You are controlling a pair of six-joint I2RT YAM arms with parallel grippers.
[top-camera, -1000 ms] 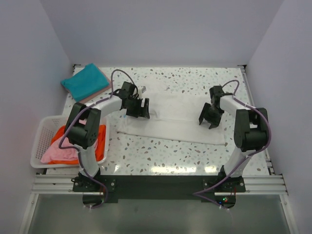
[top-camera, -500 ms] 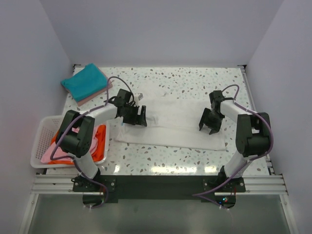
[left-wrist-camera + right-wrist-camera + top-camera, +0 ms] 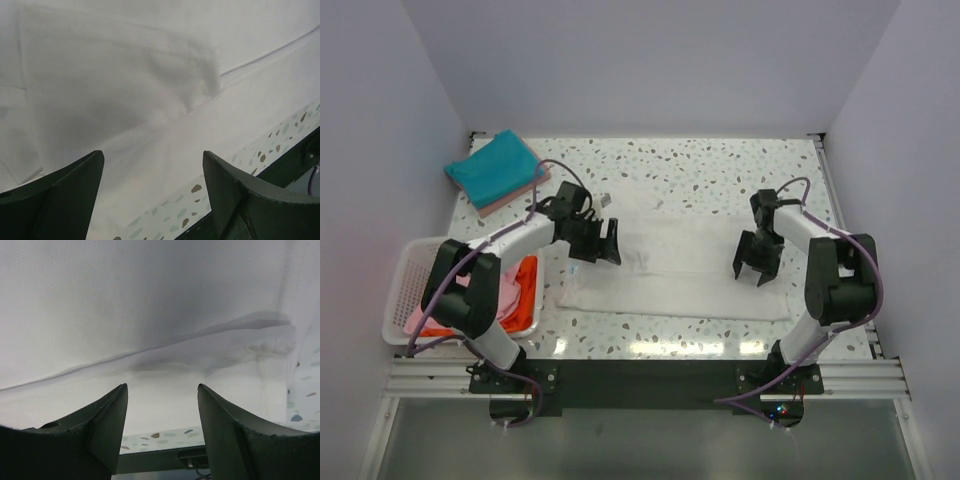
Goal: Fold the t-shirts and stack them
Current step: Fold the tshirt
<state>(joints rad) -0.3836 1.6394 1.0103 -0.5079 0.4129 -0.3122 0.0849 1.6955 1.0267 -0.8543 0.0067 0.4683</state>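
Far left in the top view we see the white lattice basket at the table edge with a pink t-shirt and an orange t-shirt bunched inside, the left arm's elbow partly over them. Behind it, at the back left corner of the speckled table, the teal t-shirt lies folded on top of something pink, only a thin edge showing, so we cannot tell what it is

Next, the left gripper sits low over the left end of the white t-shirt. In its wrist view the left gripper has its jaws spread wide with nothing between them; below is the white t-shirt with a folded flap and a seam line, and the table peeks out at lower right

The white t-shirt lies flat across the table middle as a long band running left to right, the near edge fairly straight

On the right, the right gripper hangs over the shirt's right end, fingers pointing down. In its wrist view the right gripper is also spread apart and holds nothing; the white t-shirt shows a layered fold edge running across, and the table shows at the right edge. We cannot tell whether either set of tips touches the cloth
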